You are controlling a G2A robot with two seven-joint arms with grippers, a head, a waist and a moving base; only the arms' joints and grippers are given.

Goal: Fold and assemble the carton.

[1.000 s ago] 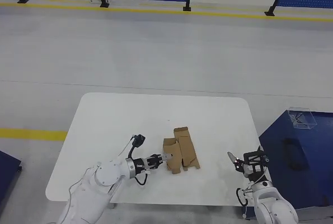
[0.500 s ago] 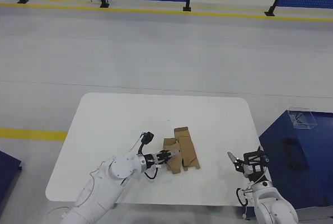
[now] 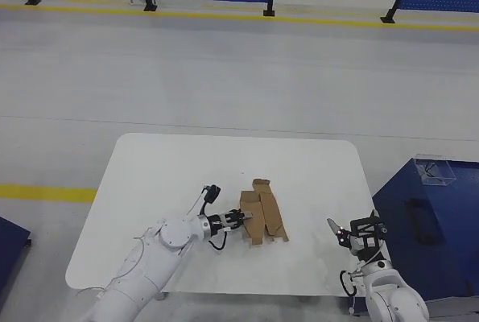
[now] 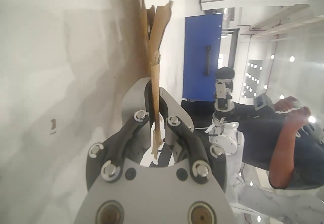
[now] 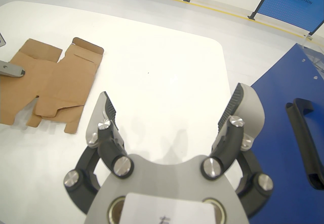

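A flat, unfolded brown carton (image 3: 263, 212) lies on the white table (image 3: 158, 173), right of the middle. My left gripper (image 3: 241, 217) is at the carton's left edge, shut on a flap there. In the left wrist view the cardboard (image 4: 155, 40) runs edge-on between the fingers (image 4: 134, 98), and the left gripper (image 4: 154, 98) holds it lifted slightly off the table. The right wrist view has the carton (image 5: 53, 75) flat, with one left finger (image 5: 12, 70) resting on it. My right gripper (image 5: 172, 94) stands open over the table's right front corner (image 3: 352, 228), well apart from the carton.
A blue cabinet (image 3: 440, 225) stands close against the table's right side, beside the right gripper (image 5: 286, 113). A small clear box (image 3: 432, 167) sits on top of it. The table's left half and far side are bare white surface.
The left arm has pushed farther in toward the carton and taken its left flap. The carton has shifted slightly away from the front edge. The right arm has not moved.
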